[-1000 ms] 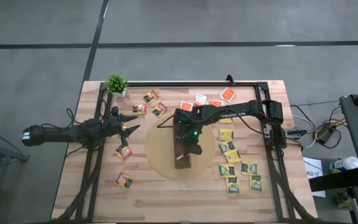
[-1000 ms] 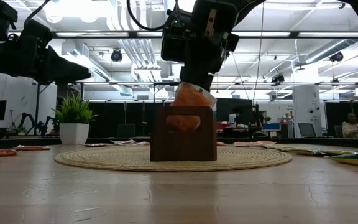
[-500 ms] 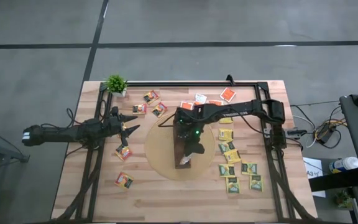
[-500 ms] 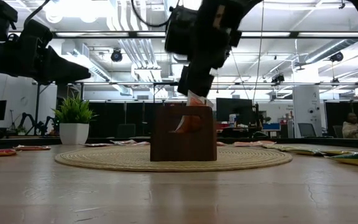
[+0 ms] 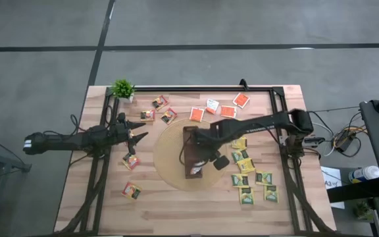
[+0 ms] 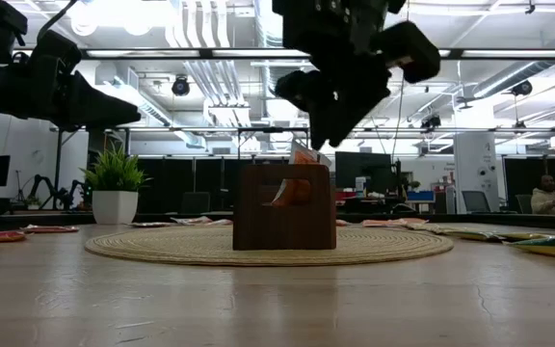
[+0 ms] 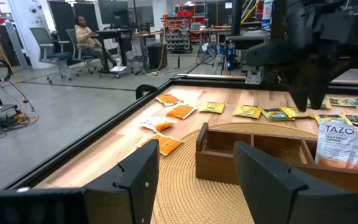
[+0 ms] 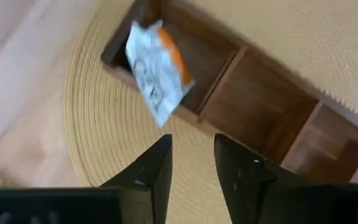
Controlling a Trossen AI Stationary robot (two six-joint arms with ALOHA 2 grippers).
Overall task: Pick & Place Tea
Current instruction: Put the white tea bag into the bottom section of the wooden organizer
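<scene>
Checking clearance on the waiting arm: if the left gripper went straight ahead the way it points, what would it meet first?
Probably the right arm, above the brown box on the round mat: the left gripper points straight at that arm. Its height over the table is enough to pass above the box.

orange-white sachet [image 8: 156,67], brown box [image 8: 241,99], tan mat [image 8: 104,143]

Two dark arms, matte black throughout.
Left arm [image 5: 77,140]: slim black segments, thin black cable looped alongside, tapering to a pointed black left hand [image 5: 137,136]. Right arm [image 5: 262,124]: black links, boxy joint housing near its base, loose black cable; right hand [image 8: 191,168] has two flat, glossy black fingers [image 8: 151,171] with bevelled edges.
</scene>
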